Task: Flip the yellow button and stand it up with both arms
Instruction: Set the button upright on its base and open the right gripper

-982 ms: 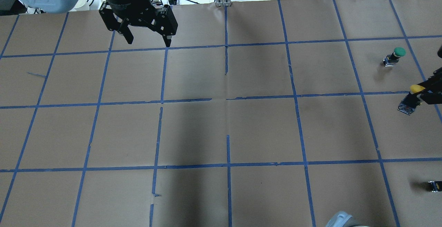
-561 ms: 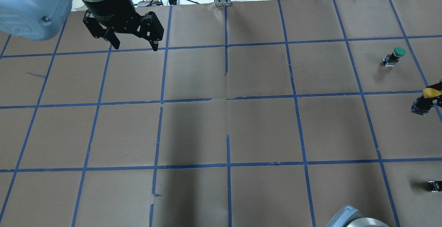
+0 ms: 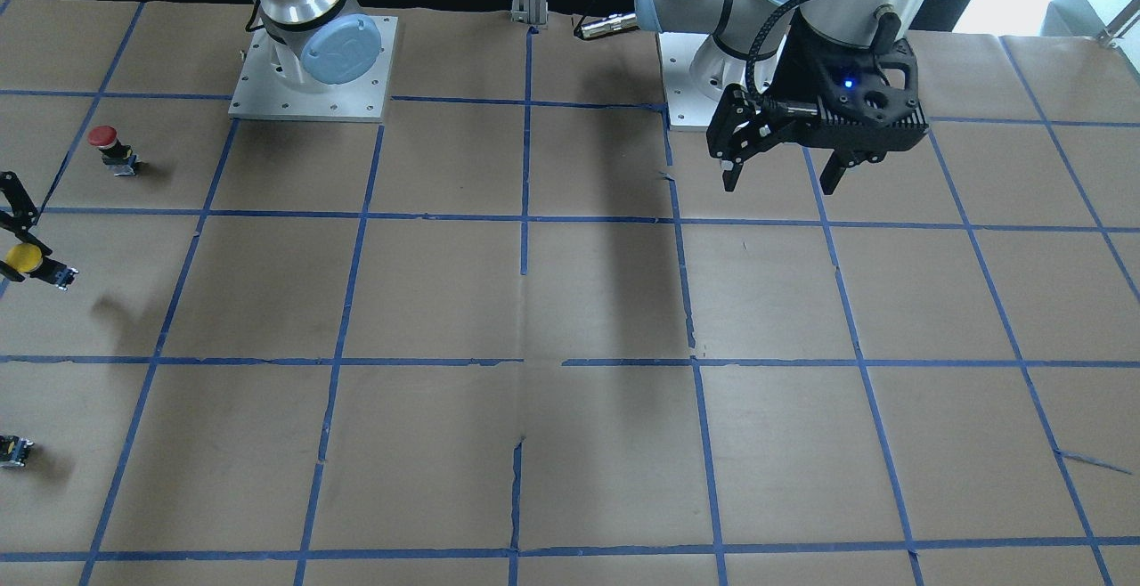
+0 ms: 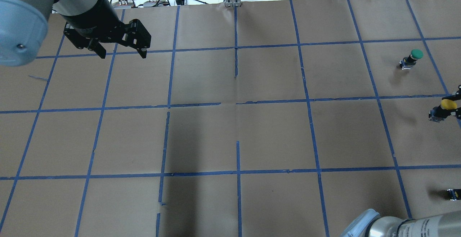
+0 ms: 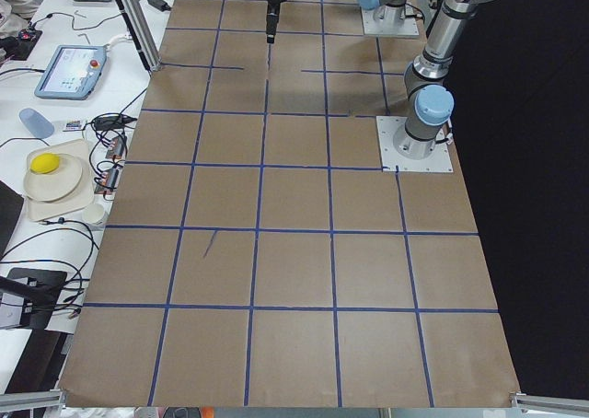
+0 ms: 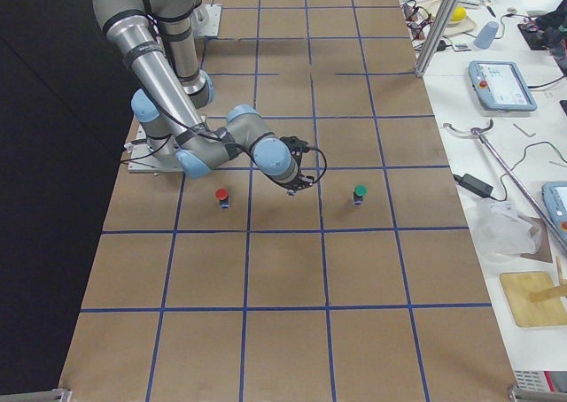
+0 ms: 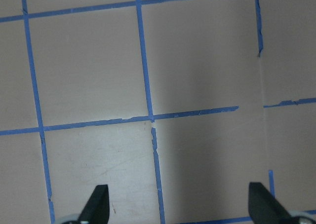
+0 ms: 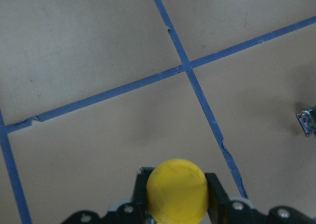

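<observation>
The left gripper (image 5: 271, 33) hangs at the top of the view, pointing down over the brown surface (image 5: 294, 271) with its blue tape grid (image 5: 259, 229). It shows as one narrow dark shape, so how its jaws stand cannot be told. The left arm (image 5: 440, 40) runs sideways from the gripper, then down to a base plate (image 5: 419, 151) nearer the camera. Well apart from the gripper, off the surface's other edge, lie a tablet (image 5: 72, 71) and a plate (image 5: 57, 190) bearing a round yellow thing (image 5: 44, 164).

The yellow button (image 8: 177, 189); brown table (image 4: 201, 78) gridded with blue tape (image 4: 273, 172).
</observation>
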Action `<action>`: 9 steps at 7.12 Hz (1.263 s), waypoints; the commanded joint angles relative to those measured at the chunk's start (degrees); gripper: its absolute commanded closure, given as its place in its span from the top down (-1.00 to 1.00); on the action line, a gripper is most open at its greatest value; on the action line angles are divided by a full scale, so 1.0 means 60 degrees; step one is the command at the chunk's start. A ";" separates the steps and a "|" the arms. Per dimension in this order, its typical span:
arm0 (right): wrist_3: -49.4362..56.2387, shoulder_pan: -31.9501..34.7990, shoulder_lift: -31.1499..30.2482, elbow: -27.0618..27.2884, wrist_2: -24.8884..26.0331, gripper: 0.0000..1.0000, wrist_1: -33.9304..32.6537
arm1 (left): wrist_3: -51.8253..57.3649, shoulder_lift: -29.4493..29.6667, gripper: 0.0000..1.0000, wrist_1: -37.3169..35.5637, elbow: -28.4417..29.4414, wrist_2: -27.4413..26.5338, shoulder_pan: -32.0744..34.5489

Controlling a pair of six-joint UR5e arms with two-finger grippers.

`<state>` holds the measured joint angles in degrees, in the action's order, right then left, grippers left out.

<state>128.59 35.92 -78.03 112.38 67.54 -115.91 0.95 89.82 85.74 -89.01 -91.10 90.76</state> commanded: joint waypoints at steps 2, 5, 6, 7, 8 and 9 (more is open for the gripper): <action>0.0644 -0.0186 0.0349 0.0049 -0.0226 -0.47 0.0070 | 0.0003 -0.0028 1.00 0.0095 0.0010 0.0007 -0.0054; 0.1230 -0.0186 0.0699 0.0049 -0.0432 -0.28 0.0070 | 0.0003 -0.0028 1.00 0.0095 0.0011 0.0007 -0.0054; 0.1215 -0.0186 0.0700 0.0049 -0.0417 -0.09 0.0085 | 0.0003 -0.0042 1.00 0.0095 0.0010 0.0007 -0.0054; 0.1143 -0.0186 0.0700 0.0049 -0.0403 0.27 0.0085 | 0.0003 -0.0043 1.00 0.0095 0.0010 0.0007 -0.0054; 0.1011 -0.0186 0.0700 0.0049 -0.0403 0.99 0.0143 | 0.0003 -0.0043 1.00 0.0095 0.0010 0.0007 -0.0054; 0.0793 -0.0186 0.0570 0.0035 -0.0316 1.00 0.0144 | 0.0003 -0.0043 1.00 0.0095 -0.0004 0.0021 -0.0054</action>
<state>134.65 34.80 -74.04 112.66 65.23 -115.17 0.97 89.57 86.31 -88.97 -91.03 90.44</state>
